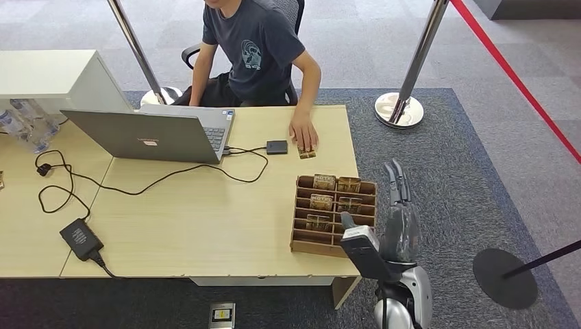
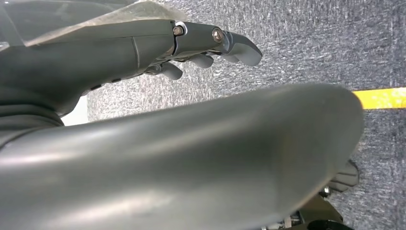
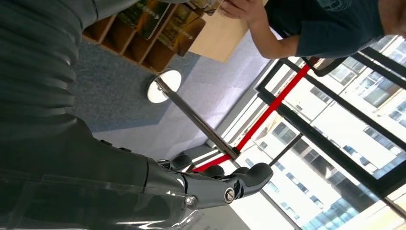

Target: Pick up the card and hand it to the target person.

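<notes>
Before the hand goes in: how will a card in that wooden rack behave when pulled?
Likely stiff and light: the cards stand upright in the rack slots without sagging. Probably slick, since their faces look glossy. The rack looks light too and may slide on the table if a card drags.

Laptop [image 1: 154, 134], cables [image 1: 157, 179], power brick [image 1: 81, 238].

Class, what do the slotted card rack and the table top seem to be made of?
Card rack: probably thin brown plywood or fibreboard, matt, with flat slotted dividers and dull cut edges. Table top: pale wood-look surface, likely laminate, smooth with faint even grain and little shine.
</notes>
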Controlling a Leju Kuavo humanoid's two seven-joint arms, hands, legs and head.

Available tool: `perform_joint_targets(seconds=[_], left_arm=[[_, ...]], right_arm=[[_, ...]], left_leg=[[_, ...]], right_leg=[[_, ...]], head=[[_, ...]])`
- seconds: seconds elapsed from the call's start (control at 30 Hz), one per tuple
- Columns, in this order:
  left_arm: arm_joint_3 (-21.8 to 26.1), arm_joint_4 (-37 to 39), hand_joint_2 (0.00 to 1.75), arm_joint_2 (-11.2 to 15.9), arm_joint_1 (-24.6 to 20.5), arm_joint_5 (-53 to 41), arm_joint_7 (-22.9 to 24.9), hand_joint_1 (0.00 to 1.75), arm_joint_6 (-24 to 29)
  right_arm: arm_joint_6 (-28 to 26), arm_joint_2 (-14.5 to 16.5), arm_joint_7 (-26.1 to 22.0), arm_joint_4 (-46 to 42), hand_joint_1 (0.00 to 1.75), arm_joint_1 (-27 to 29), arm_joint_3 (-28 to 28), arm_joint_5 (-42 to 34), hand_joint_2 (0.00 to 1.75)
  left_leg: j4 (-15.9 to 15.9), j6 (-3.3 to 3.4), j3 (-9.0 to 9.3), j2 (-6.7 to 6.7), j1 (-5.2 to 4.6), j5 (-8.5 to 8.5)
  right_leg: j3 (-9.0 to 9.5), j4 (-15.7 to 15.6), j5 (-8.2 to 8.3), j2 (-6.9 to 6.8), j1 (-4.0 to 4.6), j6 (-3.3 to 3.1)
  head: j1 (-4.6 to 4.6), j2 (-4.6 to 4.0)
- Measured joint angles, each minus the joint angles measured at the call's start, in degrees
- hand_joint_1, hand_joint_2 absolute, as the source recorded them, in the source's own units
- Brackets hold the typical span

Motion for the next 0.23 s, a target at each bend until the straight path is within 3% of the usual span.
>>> perform_joint_targets(seconds=[0.23], left_arm=[[1.1,0.0,0.00,-0.3,0.0,-0.4,0.6,0.00,0.5]], right_arm=[[3.5,1.3,0.8,-1.5,0.00,7.0,-9.6,-3.1,1.75]], left_leg=[[0.0,0.00,0.00,0.00,-0.01,0.00]], right_leg=[[0.01,0.0,0.01,0.00,0.00,0.00]], head=[[0.01,0.01]])
